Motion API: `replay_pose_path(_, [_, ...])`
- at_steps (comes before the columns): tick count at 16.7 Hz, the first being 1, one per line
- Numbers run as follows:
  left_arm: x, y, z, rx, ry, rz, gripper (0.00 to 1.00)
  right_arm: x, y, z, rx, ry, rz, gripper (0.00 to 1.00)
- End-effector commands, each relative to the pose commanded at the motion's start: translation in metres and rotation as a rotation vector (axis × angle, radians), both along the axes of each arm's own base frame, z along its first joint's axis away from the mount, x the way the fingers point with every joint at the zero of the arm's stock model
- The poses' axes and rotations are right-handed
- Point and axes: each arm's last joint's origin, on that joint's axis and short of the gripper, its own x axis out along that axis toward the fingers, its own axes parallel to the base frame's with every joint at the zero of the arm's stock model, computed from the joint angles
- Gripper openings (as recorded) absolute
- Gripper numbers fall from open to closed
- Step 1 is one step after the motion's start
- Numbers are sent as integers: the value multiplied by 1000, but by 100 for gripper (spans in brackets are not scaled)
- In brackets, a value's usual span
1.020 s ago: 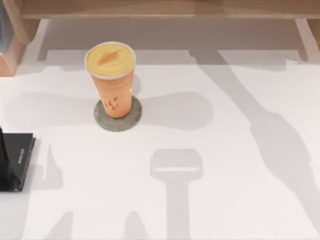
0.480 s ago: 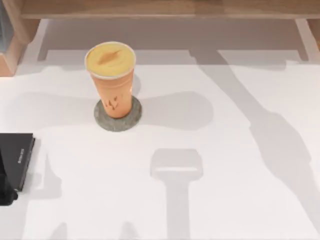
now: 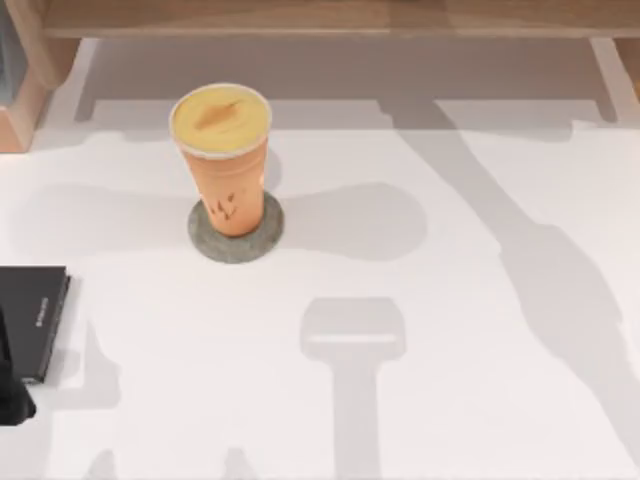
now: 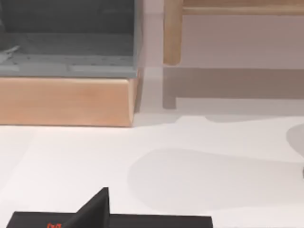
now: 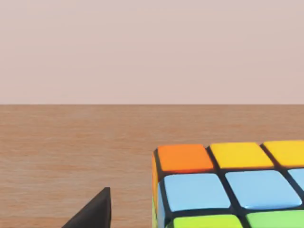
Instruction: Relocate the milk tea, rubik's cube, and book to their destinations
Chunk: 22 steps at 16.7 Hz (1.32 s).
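At frame edge, black book (image 3: 30, 318) and rubik's cube (image 5: 228, 187) are cut off.

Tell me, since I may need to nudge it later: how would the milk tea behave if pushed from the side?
The milk tea is tall, tapering to a narrow base, so a high push would probably tip it. It stands on the grey coaster, whose edge might catch a low slide. Its smooth-looking side may be slippery.
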Motion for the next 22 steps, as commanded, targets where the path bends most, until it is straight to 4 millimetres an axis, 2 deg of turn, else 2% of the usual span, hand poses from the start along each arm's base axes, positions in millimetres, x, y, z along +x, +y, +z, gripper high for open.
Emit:
replay_pose_path(3, [0,0,0,0,0,0,100,-2,-1,2,2,-4,3,100])
replay_pose_path(5, [0,0,0,0,0,0,100,-9,-10,12,7,-16,3,100])
replay_pose_path(9, [0,0,0,0,0,0,100,-42,-48,40,20,-38,-2,100])
replay_pose_path(11, [0,0,0,0,0,0,100,-64,-72,45,12,-25,-5,100])
replay_pose_path(14, [0,0,0,0,0,0,100,-109,-109,45,-5,-3,5,100])
replay_pose_path(17, [0,0,0,0,0,0,100,-171,-148,37,-7,-11,19,100])
replay_pose_path(20, [0,0,0,0,0,0,100,-235,-184,8,-4,-24,11,100])
replay_pose_path(22, [0,0,0,0,0,0,100,-272,-202,-26,0,-18,-1,100])
